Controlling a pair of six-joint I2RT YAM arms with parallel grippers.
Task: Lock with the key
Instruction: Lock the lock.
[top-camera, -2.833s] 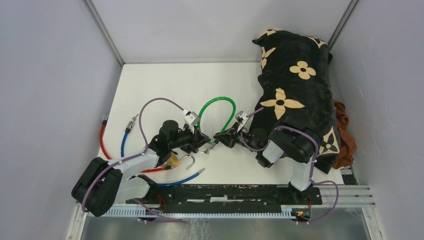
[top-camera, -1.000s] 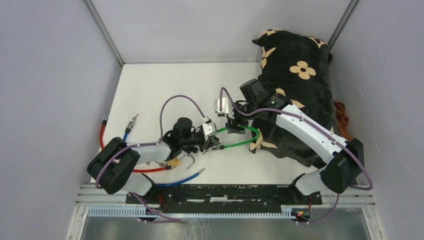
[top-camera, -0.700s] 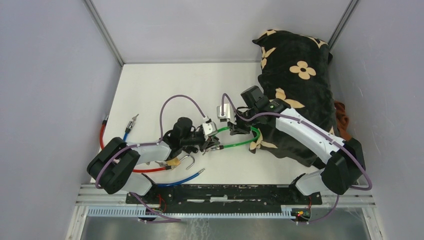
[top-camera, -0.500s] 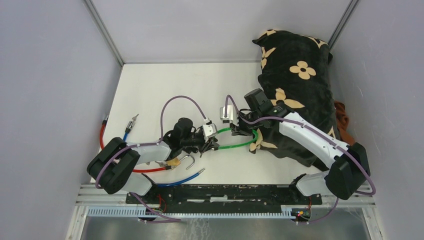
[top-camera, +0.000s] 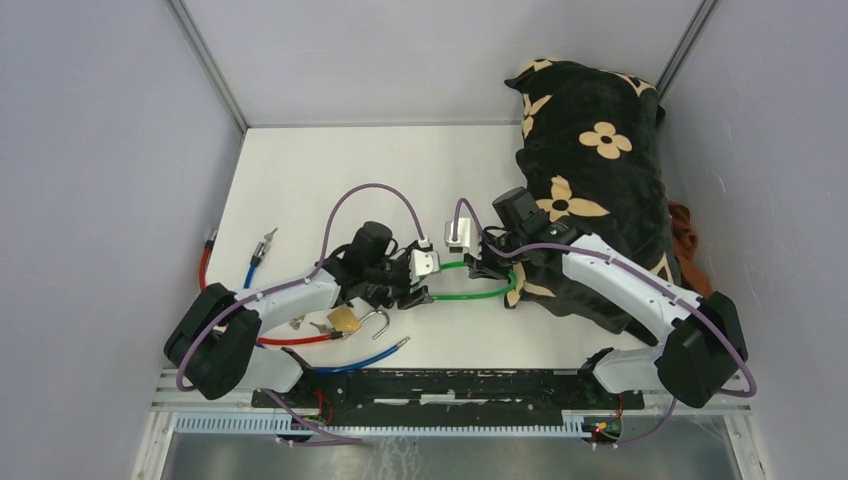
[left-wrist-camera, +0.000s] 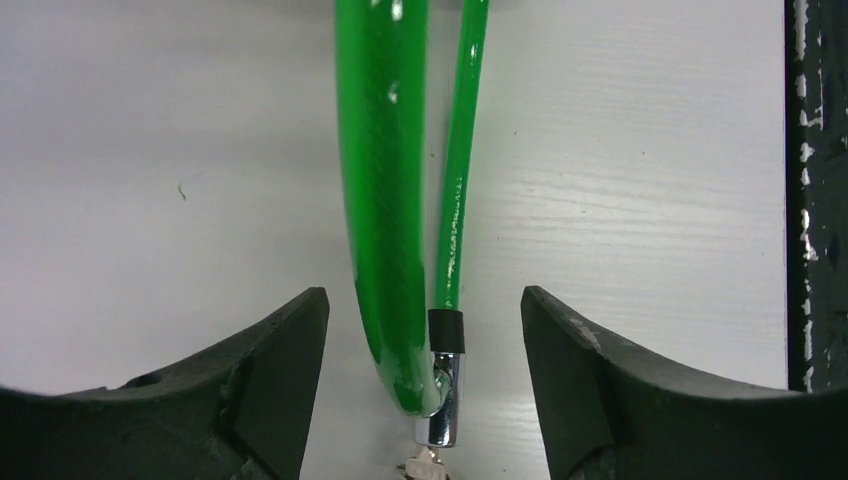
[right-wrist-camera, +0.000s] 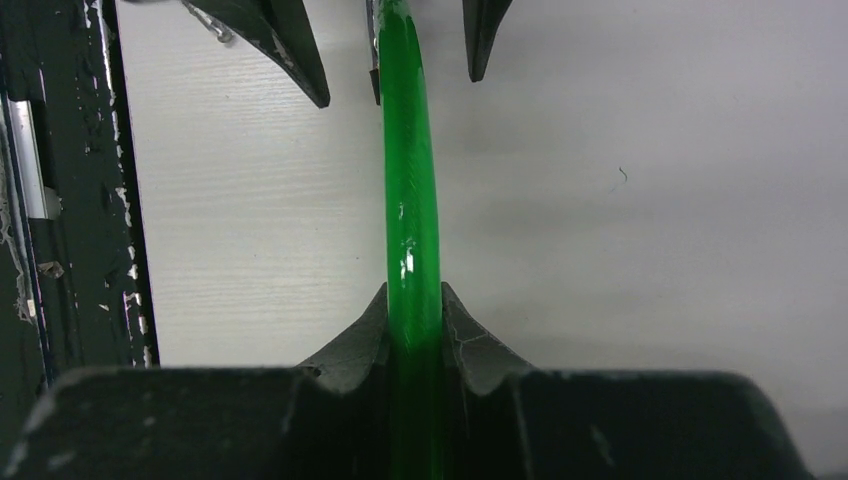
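- Spreading under grey walls (top-camera: 100, 150), the white wood-grain table (top-camera: 330, 170) carries a plush black flower-print blanket (top-camera: 590, 170) at 2 o'clock
- Glossy green cable (top-camera: 470, 296) loops mid-table; right gripper (right-wrist-camera: 415, 295) is clamped on it, seen by its wrist camera
- Left gripper (left-wrist-camera: 422, 298) gapes around the cable's chrome tip (left-wrist-camera: 440, 405), not touching
- Brass padlock (top-camera: 345, 320), shackle open, lies at 7 o'clock of the table, small keys (top-camera: 303, 323) just beside
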